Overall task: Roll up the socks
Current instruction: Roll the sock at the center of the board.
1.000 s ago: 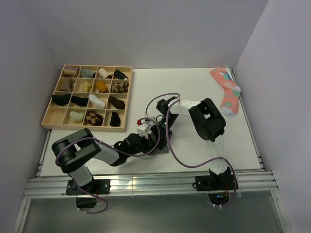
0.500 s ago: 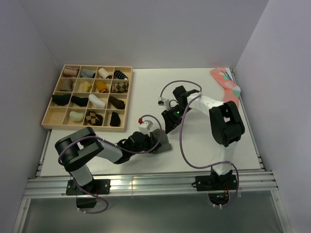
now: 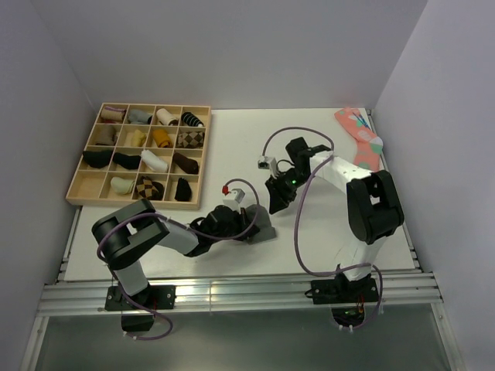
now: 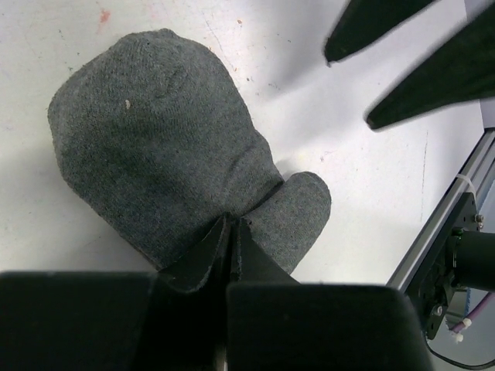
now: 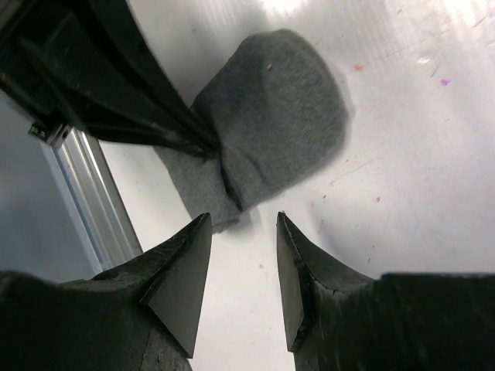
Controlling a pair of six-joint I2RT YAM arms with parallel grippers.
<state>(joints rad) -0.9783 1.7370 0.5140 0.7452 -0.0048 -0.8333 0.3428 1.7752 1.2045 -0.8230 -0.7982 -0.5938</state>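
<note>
- Whereas the right gripper [image 5: 242,219] stood bent in close over the grey socks [image 4: 158,158] a second ago, hard by the left gripper [image 4: 233,226], it now hangs clear of them near the middle of the table [image 3: 232,139], raised only a little.
- Right gripper, state: jaws spread, nothing between them. Its wrist view shows bare table between the tips, with the socks just beyond and apart from them.
- Left gripper, state: unchanged. Its fingers are pressed together, pinching an edge of the grey knit at the near side of the bundle.
- Grey socks, place: on the table near its front edge, about mid-width, just ahead of the left gripper. They have shifted little, if at all, over the second.
- Grey socks, form: one rounded lump with a short flap sticking out beside the pinch. Whether it holds one sock or a pair cannot be told.
- Reading: the right gripper has let go and backed off, leaving the hold to the left alone. This is likely a pause to re-grip between turns of the roll.
- Progress, judged: the bundle is folded over but loose and the flap is untucked, so the roll is not finished.
- Other items, unmoved: wooden tray [image 3: 77,198] at far left with sock rolls [image 3: 147,187] in its compartments; pink dotted sock [image 3: 360,143] at the far right corner.
</note>
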